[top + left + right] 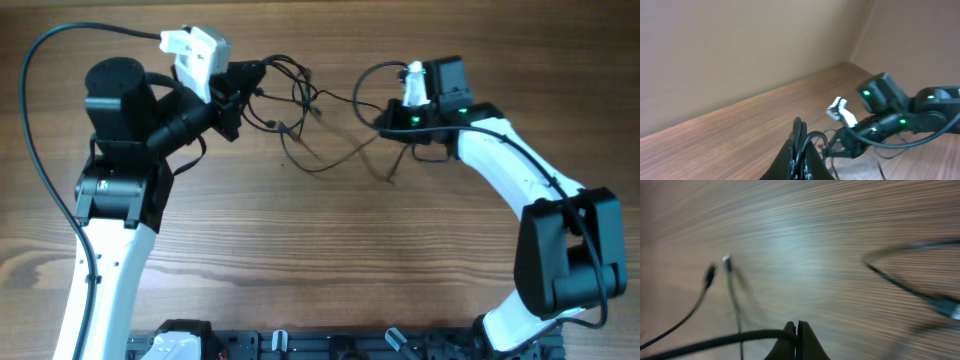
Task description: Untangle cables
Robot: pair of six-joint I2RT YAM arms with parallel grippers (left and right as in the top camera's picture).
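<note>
The left pincer (258,90) and right pincer (384,118) are each pinching fully shut on the cables (310,115), which are stretching between them across the far table (300,250), probably to spread the tangle.

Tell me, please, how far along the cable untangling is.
Little looks done: the cables form one knotted cluster between the arms. In hand: the left gripper and right gripper are each shut on a strand. Left: separating every crossed loop.
</note>
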